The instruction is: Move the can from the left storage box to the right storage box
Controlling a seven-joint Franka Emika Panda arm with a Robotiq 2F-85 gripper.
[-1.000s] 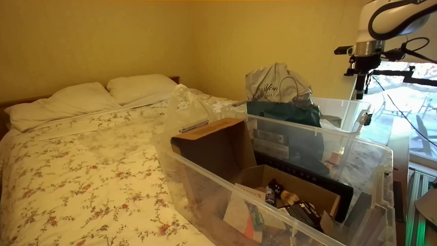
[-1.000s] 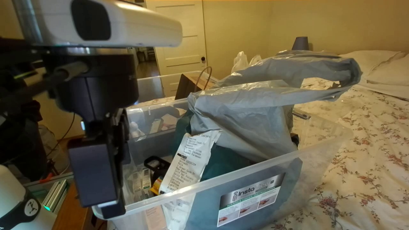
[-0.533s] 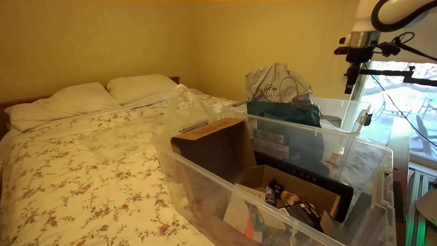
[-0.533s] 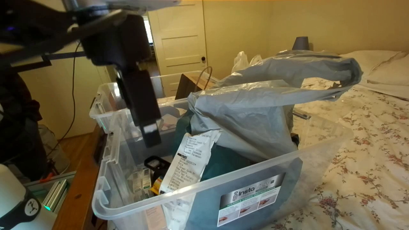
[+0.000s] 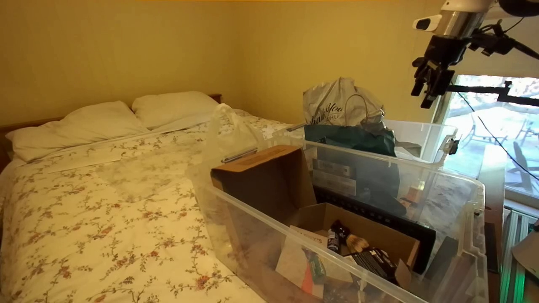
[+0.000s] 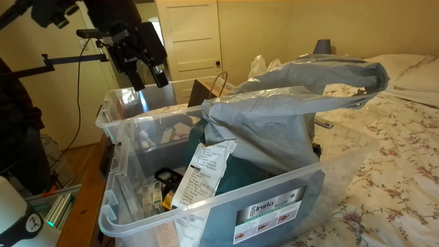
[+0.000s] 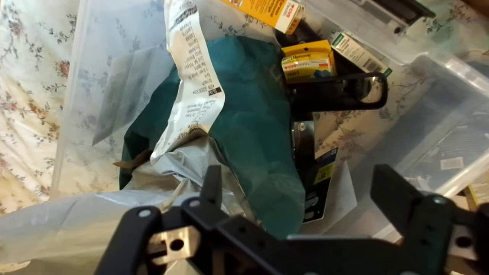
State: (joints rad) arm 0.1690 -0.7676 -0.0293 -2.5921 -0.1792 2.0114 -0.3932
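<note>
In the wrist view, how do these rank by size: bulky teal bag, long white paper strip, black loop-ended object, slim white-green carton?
1. Teal bag
2. White paper strip
3. Black loop-ended object
4. White-green carton

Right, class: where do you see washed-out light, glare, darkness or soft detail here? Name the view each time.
In an exterior view, the window is washed out and pale; in an exterior view, glare streaks the left tub; in the wrist view, the end effector is mostly dark, and some print on the receipt is too soft to read.
</note>
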